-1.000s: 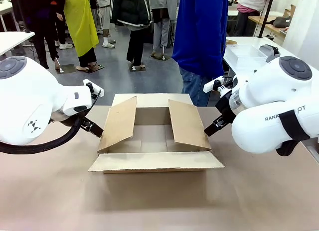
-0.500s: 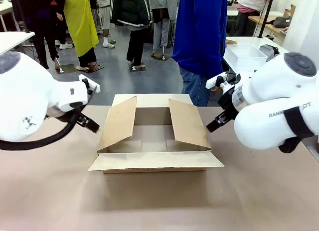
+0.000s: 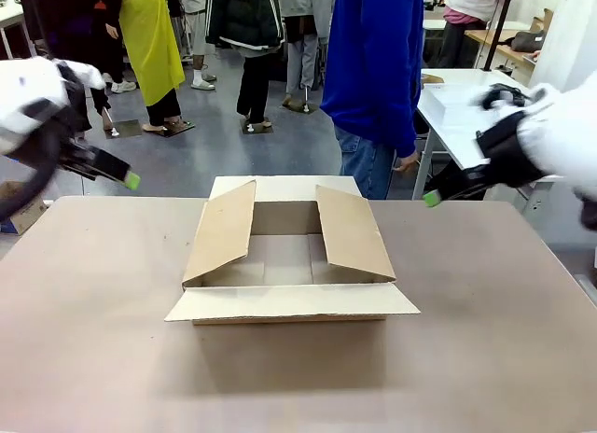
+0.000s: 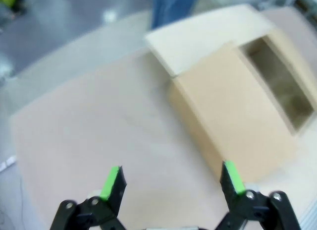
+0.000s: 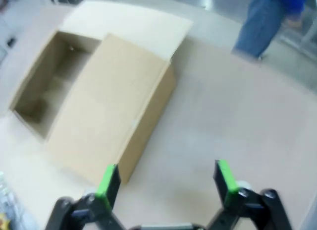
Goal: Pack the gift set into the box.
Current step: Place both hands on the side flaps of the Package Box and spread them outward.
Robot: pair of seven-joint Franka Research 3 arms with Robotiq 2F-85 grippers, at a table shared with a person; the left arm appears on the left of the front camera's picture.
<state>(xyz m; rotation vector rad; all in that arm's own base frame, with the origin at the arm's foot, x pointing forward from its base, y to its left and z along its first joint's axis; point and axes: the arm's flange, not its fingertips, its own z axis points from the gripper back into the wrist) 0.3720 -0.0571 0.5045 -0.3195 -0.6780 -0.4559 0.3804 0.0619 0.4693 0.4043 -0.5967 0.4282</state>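
Open box mid-tabletop, both end effectors out wide at the sides

The brown cardboard box [image 3: 284, 260] sat in the middle of the tabletop [image 3: 485, 340] with its top open. Its near and far flaps were folded out flat, and the left and right flaps leaned in over the opening. The left end effector [image 4: 172, 176] hung over the far left edge, fingers spread wide with nothing between them. The right end effector [image 5: 165, 178] did the same at the far right edge, also spread and gripping nothing. Both looked pretty blurry from the front. A person in a blue top [image 3: 373, 69] stood just past the far edge, behind the box.
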